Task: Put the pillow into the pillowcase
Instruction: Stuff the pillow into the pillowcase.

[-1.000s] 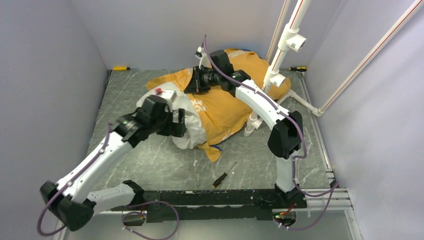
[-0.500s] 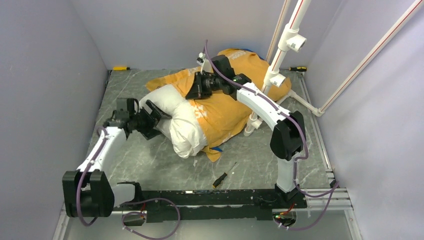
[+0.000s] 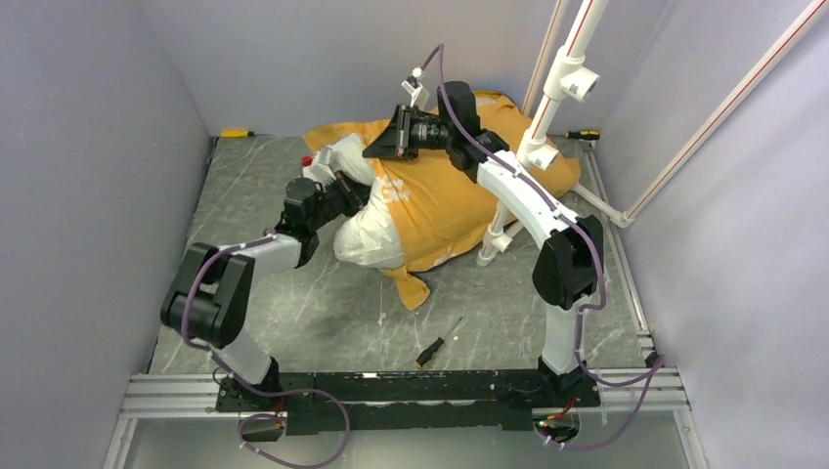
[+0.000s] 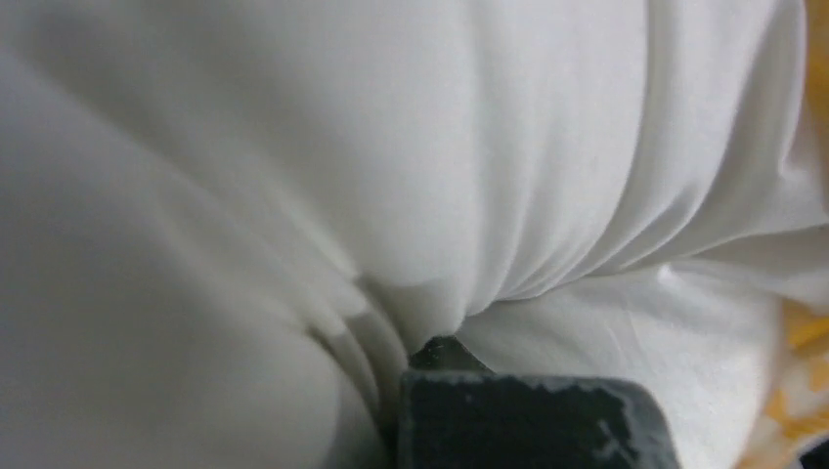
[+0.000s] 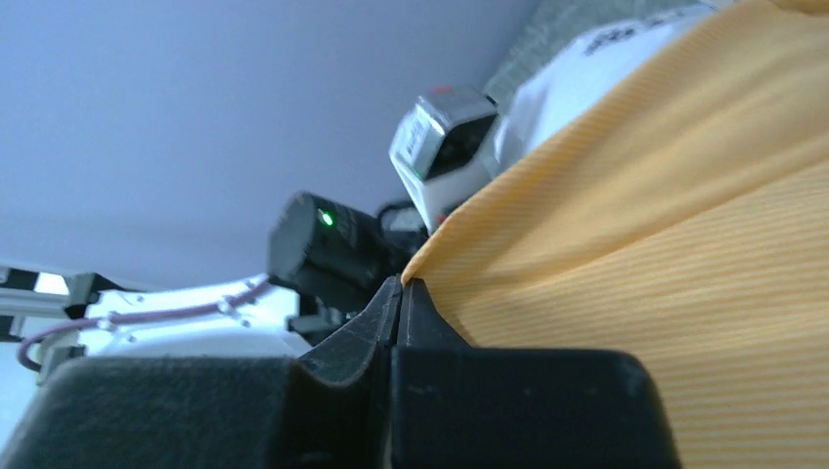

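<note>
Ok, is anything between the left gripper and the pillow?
Nothing. The left wrist view shows the left gripper pinching the pillow directly, white fabric puckered at its tip.

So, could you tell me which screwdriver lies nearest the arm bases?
The black-handled screwdriver up front; the yellow one and the orange one lie by the back wall.

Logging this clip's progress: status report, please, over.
Left gripper pinching pillow. Right gripper shut on pillowcase edge, held up. Pillow partly in, white end sticking out. White pipe stand close beside pillowcase.
</note>
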Robot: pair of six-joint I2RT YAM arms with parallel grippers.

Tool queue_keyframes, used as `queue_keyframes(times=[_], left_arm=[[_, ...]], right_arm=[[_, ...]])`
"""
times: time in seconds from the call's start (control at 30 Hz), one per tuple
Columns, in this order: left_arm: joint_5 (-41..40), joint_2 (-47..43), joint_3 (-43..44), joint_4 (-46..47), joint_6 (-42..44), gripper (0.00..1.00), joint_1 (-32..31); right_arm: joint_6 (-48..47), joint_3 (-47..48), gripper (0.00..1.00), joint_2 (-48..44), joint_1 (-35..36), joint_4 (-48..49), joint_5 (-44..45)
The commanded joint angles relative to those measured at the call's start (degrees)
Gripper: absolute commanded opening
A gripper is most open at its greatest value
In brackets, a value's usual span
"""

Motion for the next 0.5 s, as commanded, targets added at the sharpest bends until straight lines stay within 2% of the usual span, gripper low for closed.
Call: queue_keyframes(times=[0.0,0.1,0.27,0.47], left_arm=[[-2.8,5.6,10.8,28.3,10.5,0.0,-9.1],[-2.8,9.4,15.2,28.4,17.5,0.0,-13.3],[-9.5,14.5,17.9,29.5,27.1,0.0,-18.4],[-21.3,18.9,23.6,21.4,29.6,0.0,-21.2]], right_arm=[[13.6,8.6,0.0,-0.1,6.6,15.2,-16.1],[17.2,9.9,0.0,0.8,7.8,18.5,-16.9],[23.3,12.2,0.0,2.2,9.9,25.6,-18.0],[27.2,17.5,0.0,5.0,12.9,29.9,-19.3]])
